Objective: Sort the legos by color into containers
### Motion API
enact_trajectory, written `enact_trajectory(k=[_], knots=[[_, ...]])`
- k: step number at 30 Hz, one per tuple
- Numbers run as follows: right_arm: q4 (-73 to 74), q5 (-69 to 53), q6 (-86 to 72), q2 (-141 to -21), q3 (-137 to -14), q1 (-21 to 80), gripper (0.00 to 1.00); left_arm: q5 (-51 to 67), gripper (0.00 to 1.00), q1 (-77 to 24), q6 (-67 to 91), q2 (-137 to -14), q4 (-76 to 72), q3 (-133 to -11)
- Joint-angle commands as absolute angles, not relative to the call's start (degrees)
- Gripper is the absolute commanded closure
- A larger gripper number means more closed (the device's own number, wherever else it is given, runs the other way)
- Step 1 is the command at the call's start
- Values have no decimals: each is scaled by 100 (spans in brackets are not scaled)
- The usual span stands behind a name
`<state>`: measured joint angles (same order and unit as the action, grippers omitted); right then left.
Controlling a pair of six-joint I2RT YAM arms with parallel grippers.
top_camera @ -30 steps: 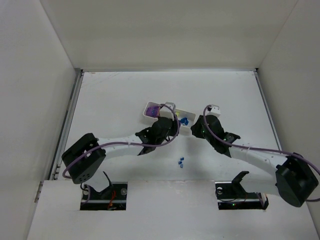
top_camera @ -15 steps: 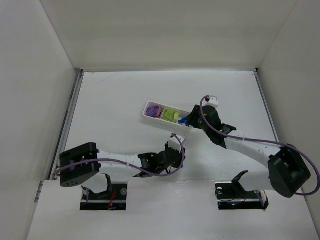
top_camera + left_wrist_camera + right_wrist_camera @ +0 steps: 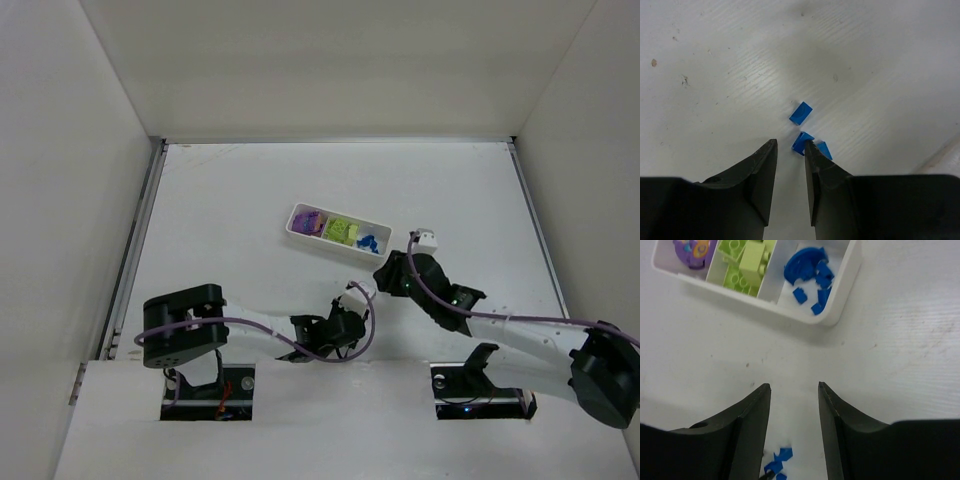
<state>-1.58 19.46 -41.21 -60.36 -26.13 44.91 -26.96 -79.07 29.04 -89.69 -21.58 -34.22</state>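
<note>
While three tiny blue legos [image 3: 800, 113] lie loose on the table [image 3: 715, 60], I see one touching a tip of my left fingers [image 3: 815, 160], just outside their narrow, empty gap. My right fingers [image 3: 757, 405] hang spread, holding nothing, near the white tray [image 3: 840, 295].

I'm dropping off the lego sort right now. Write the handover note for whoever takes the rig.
Left claw: open, empty, low over the table, with three loose blue pieces just ahead of it.
Right claw: open, empty, above the table on the near side of the tray.
Done: purple pieces, yellow-green bricks and a pile of blue pieces sit in separate compartments of the tray.
Left: the three loose blue pieces go into the blue compartment.
</note>
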Motion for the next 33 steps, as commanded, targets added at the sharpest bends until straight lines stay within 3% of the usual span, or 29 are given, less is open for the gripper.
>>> enact_trajectory(k=[1, 8, 14, 22, 33], knots=[[-79, 2091, -4385, -5915, -2496, 4820, 51, -2734, 75, -7897, 2892, -9070, -2215, -3630], [-18, 2224, -4693, -5915, -2285, 5207, 57, -2724, 86, -7862, 2900, -9123, -2232, -3604], [123, 2188, -4632, -6204, -2399, 5593, 52, -2909, 93, -7757, 2909, -8737, -2364, -3279], [202, 2136, -4614, -6565, -2584, 5963, 49, -2892, 95, -7475, 2979, -8218, -2356, -2918], [457, 2109, -4518, -7171, -3014, 6270, 55, -2822, 94, -6491, 3225, -6936, -2127, -2487]])
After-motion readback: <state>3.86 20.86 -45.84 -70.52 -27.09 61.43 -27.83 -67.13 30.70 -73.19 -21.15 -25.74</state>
